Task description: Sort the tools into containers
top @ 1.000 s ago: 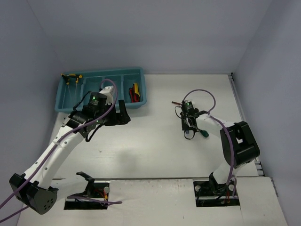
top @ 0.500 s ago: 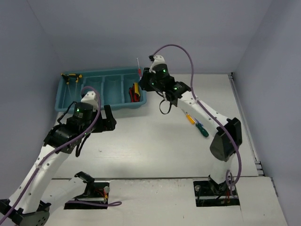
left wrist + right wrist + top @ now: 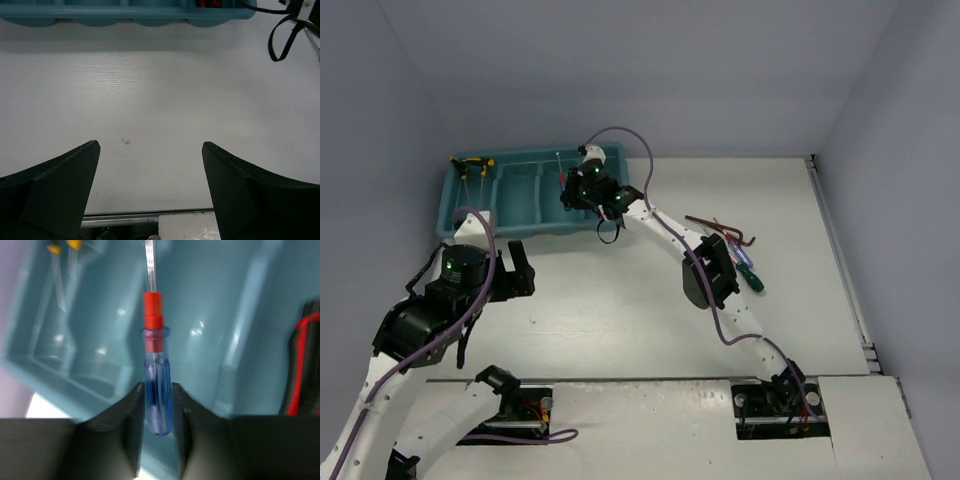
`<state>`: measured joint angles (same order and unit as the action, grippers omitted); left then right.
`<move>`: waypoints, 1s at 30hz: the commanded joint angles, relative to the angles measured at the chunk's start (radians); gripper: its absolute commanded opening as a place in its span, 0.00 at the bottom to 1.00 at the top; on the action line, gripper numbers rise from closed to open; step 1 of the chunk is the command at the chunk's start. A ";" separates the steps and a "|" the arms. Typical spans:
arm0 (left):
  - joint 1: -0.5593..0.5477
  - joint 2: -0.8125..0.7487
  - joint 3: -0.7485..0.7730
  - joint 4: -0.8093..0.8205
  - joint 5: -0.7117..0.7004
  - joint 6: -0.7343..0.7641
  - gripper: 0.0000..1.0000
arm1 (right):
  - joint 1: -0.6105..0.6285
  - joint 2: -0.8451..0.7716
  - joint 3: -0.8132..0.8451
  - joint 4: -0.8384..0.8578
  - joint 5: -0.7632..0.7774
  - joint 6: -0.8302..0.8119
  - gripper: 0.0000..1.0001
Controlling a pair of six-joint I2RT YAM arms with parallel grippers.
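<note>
The right gripper [image 3: 158,392], clamped on the blue screwdriver [image 3: 157,370], holds it lengthwise over a tray compartment [image 3: 200,305]; the left gripper [image 3: 150,150] stands open, farther off.

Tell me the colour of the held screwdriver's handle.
The screwdriver handle is clear blue, red-collared; right wrist view.

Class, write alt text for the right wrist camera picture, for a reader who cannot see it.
A claw pinches the clear blue handle of a screwdriver, shaft pointing away, over the compartments of a teal tray. Red-handled pliers show at the right edge; two yellow-handled screwdrivers sit at far upper left.
</note>
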<state>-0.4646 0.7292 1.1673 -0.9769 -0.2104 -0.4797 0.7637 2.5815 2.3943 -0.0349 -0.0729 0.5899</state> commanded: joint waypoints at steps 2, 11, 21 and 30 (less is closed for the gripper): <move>0.000 0.040 0.049 0.004 -0.010 0.030 0.81 | -0.010 -0.051 0.062 0.133 0.034 0.023 0.48; 0.000 0.189 0.143 0.020 0.021 0.076 0.82 | -0.107 -0.490 -0.398 0.130 0.038 -0.249 0.61; -0.008 0.318 0.171 0.164 0.158 0.085 0.82 | -0.432 -1.105 -1.238 -0.004 0.075 -0.398 0.60; -0.022 0.424 0.190 0.241 0.243 0.069 0.82 | -0.623 -1.346 -1.570 -0.191 0.111 -0.282 0.65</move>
<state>-0.4779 1.1350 1.3037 -0.8247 -0.0256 -0.4053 0.2004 1.2911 0.8770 -0.1806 0.0621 0.2481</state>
